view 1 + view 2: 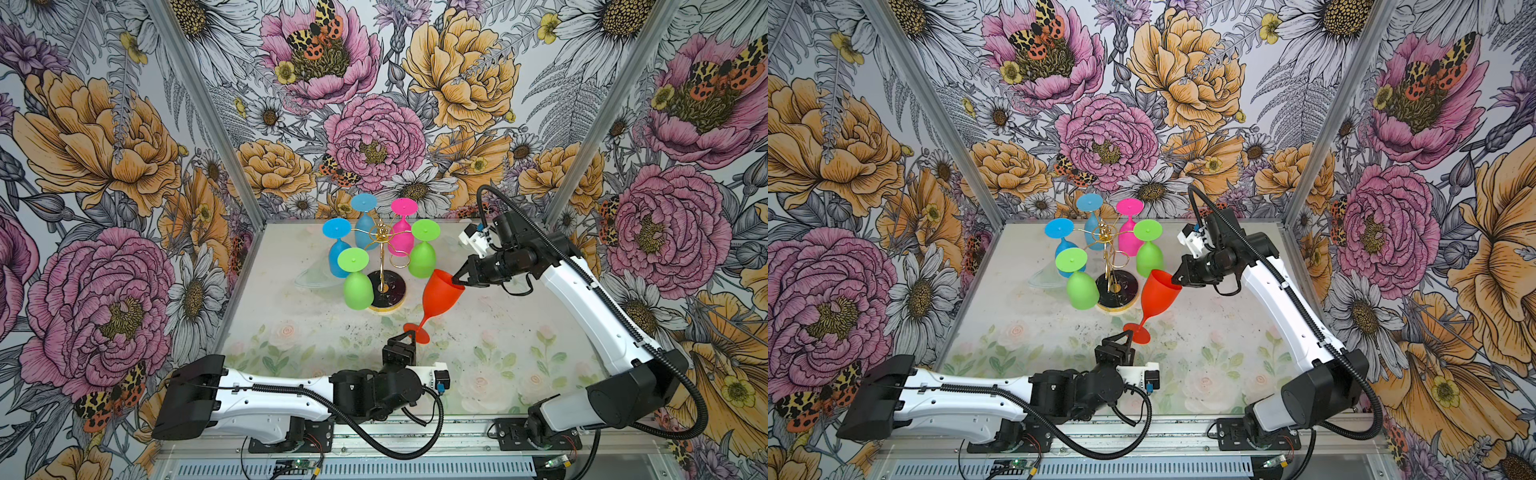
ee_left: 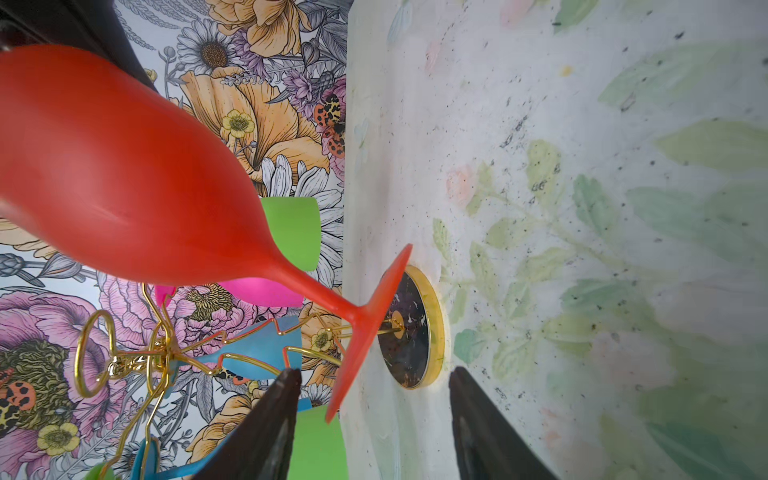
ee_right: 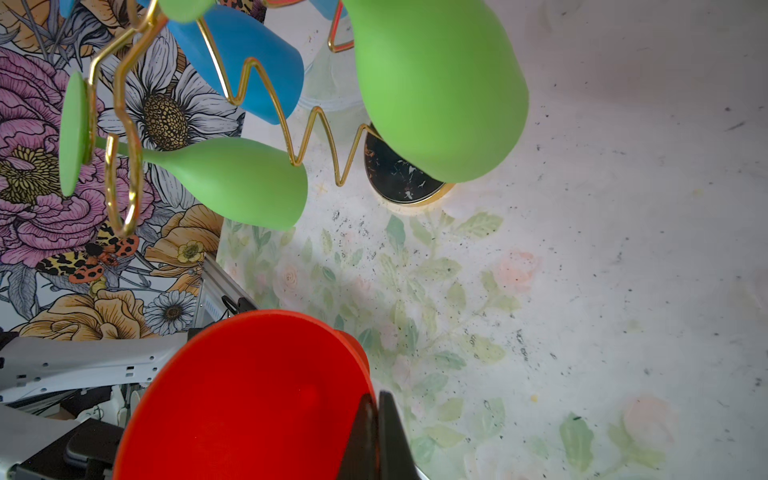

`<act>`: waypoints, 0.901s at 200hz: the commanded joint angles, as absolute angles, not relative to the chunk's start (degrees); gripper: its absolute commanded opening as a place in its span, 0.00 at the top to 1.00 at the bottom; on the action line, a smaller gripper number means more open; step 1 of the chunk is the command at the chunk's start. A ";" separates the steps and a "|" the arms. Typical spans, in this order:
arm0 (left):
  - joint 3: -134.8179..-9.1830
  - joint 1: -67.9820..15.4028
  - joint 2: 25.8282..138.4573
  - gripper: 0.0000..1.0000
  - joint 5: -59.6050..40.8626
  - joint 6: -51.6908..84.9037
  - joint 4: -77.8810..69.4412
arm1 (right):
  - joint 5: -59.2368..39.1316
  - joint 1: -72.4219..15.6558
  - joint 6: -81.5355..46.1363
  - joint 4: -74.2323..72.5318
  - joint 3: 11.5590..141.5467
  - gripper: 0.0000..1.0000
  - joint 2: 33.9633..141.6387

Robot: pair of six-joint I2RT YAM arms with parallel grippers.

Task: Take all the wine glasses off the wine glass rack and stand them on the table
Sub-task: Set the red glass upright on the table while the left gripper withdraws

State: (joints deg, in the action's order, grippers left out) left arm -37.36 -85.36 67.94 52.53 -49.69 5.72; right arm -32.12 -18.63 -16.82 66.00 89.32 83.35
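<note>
A red wine glass [image 1: 440,295] [image 1: 1156,297] is off the wine glass rack [image 1: 380,235] [image 1: 1106,241], tilted to the right of the rack's round black base, with its foot well above the table. My right gripper [image 1: 459,280] [image 3: 376,399] is shut on the red bowl's rim [image 3: 249,395], one finger inside and one outside. My left gripper [image 1: 409,332] [image 2: 374,374] is open at the glass's foot [image 2: 365,328]. The foot's edge lies between its fingers, nearer one of them, and neither finger pinches it.
On the gold arms hang two blue glasses [image 1: 340,249], a pink one [image 1: 402,228] and two green ones [image 1: 356,282] [image 1: 423,253]. A clear glass object [image 1: 316,276] lies on the table left of the rack. Flowered walls close in the back and both sides.
</note>
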 commanded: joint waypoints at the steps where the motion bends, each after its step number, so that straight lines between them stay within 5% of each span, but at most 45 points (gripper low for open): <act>1: -38.04 -86.05 66.26 0.37 50.56 -39.48 4.92 | -25.11 -17.96 -15.69 65.83 90.75 1.00 81.10; 47: -41.98 -82.75 59.85 0.21 47.68 -19.87 13.02 | -9.60 -17.71 -13.74 65.32 91.23 1.00 81.71; 131: -41.04 -66.80 40.07 0.19 27.54 0.56 25.68 | 4.14 -15.71 -14.71 51.74 90.94 1.00 88.74; 180: -42.38 -60.31 39.04 0.19 24.26 3.68 31.62 | 9.37 -15.19 -13.94 44.23 95.07 1.00 96.89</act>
